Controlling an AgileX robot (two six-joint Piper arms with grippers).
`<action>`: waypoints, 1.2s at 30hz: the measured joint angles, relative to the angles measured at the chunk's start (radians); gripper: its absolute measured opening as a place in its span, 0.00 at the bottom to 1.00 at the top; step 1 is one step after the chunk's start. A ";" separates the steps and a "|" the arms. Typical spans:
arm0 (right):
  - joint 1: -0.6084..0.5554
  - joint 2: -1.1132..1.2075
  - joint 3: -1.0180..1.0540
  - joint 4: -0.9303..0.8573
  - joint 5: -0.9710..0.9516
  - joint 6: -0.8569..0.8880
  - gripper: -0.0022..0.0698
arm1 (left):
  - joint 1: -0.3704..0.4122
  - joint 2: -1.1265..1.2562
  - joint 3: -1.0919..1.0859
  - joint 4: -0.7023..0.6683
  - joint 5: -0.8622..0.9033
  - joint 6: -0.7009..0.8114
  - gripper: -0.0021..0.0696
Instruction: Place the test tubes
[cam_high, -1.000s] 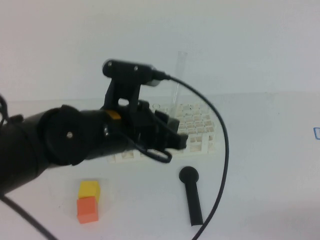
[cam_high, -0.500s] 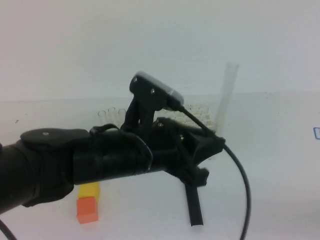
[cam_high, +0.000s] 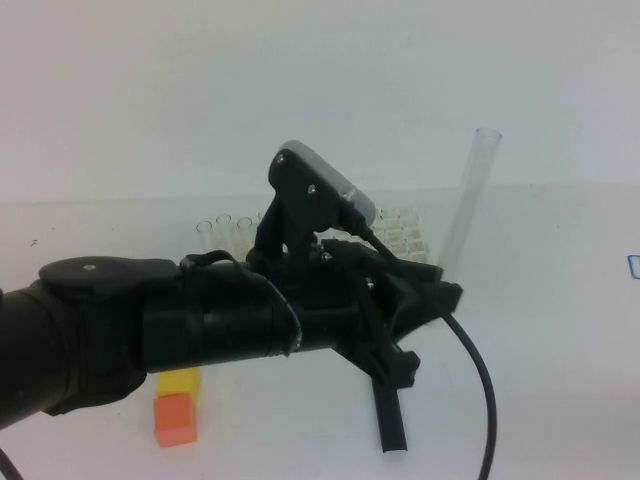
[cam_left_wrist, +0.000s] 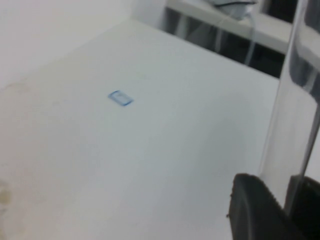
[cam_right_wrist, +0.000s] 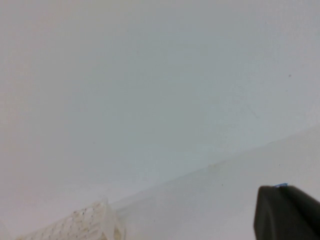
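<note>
My left gripper is shut on a clear test tube, which stands nearly upright, leaning slightly right, just off the right end of the white rack. In the left wrist view the test tube runs between the two dark fingers of my left gripper. Other tubes stand in the rack's left part, half hidden by the arm. My right gripper is out of the high view. Its wrist view shows only a dark tip above the table, and a rack corner.
A black handled tool lies on the table in front of the rack, partly under the left arm. A yellow block and an orange block sit front left. A small blue mark is at the far right edge.
The left gripper has carried the tube rightward from over the rack's middle to beyond its right end, with the wrist turning. The tube now stands further right and a little lower.
</note>
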 joint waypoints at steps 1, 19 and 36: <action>0.000 0.000 0.000 0.006 0.000 0.000 0.03 | 0.000 0.002 0.000 0.000 0.027 -0.002 0.18; 0.045 0.040 -0.299 0.077 0.333 -0.352 0.03 | 0.044 0.002 0.000 0.000 0.248 0.120 0.18; 0.384 0.468 -0.321 0.304 0.426 -0.699 0.03 | 0.280 0.000 0.214 0.000 0.674 0.242 0.18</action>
